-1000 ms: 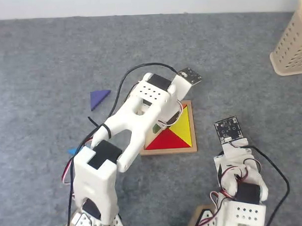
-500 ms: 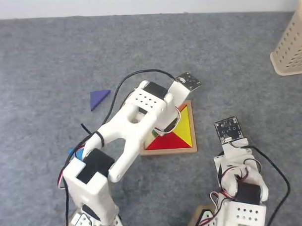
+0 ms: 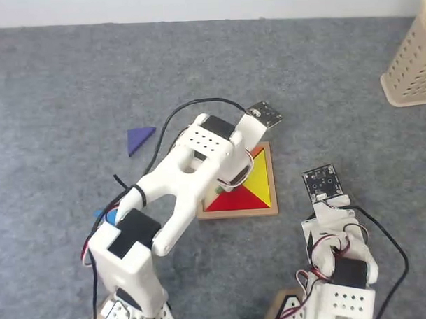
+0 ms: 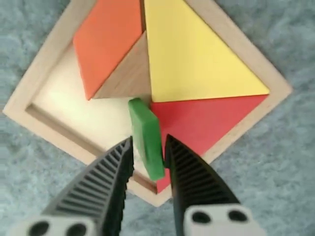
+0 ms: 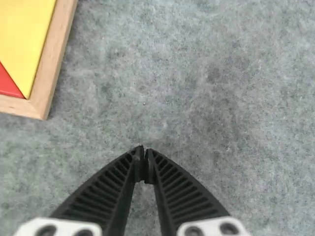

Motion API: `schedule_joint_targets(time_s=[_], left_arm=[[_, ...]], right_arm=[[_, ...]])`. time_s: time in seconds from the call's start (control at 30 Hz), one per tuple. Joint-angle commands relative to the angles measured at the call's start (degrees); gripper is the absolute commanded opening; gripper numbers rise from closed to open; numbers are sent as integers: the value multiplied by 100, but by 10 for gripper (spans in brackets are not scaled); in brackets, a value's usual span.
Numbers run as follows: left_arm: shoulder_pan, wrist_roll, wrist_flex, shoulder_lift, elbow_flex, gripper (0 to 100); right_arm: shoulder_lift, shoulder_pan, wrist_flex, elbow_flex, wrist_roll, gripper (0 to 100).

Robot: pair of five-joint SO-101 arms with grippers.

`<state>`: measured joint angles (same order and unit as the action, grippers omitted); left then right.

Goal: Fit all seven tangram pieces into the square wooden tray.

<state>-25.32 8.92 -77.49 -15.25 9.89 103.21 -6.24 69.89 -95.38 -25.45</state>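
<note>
Since a second ago, the left arm (image 3: 179, 182) has leaned its lower part toward the left side of the table and its wrist has drawn back a little over the tray; over the last half second it has barely moved, and the right arm (image 3: 339, 256) has kept still.

At the far left of the high view, a sliver of a light blue piece (image 3: 101, 214) peeks out beside the left arm on the grey mat (image 3: 56, 81). A purple triangle (image 3: 139, 139) lies farther out, well apart from the tray.

The left arm stretches over the square wooden tray (image 3: 271, 212), hiding its left half. In the left wrist view, the left gripper (image 4: 147, 140) is clamped on a green piece (image 4: 142, 123), which stands on edge and slightly tilted between the two black fingers (image 4: 115, 169). The green piece's far end sits by the spot where a plain wooden triangle (image 4: 128, 78), a yellow triangle (image 4: 197, 54) and a red triangle (image 4: 211, 123) meet. An orange piece (image 4: 108, 44) lies flat beside the wooden triangle. Next to these, a patch of the tray's bare floor (image 4: 74, 103) shows inside the rim (image 4: 59, 135).

Right of the tray, the right arm is folded back near the table's front edge. The right gripper (image 5: 143, 160) hangs over bare mat with its fingertips pressed together, holding nothing, and a corner of the tray (image 5: 49, 64) is nearby.

A pale perforated basket (image 3: 412, 54) stands at the far right.
</note>
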Motion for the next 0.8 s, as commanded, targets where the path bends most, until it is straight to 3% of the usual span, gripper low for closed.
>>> schedule_joint_targets(time_s=[0.0,0.17,0.37,0.63,0.77], left_arm=[[334,202,44,308,-154,101],[844,484,44,316,-321,101],[879,712,88,343,-321,101],[1363,695,993,9,-330,101],[1398,695,1055,-299,-330,100]], right_arm=[[-57,31,31,-114,-62,8],[-57,31,31,-114,-62,8],[-57,31,31,-114,-62,8],[-57,31,31,-114,-62,8],[-57,31,31,-114,-62,8]])
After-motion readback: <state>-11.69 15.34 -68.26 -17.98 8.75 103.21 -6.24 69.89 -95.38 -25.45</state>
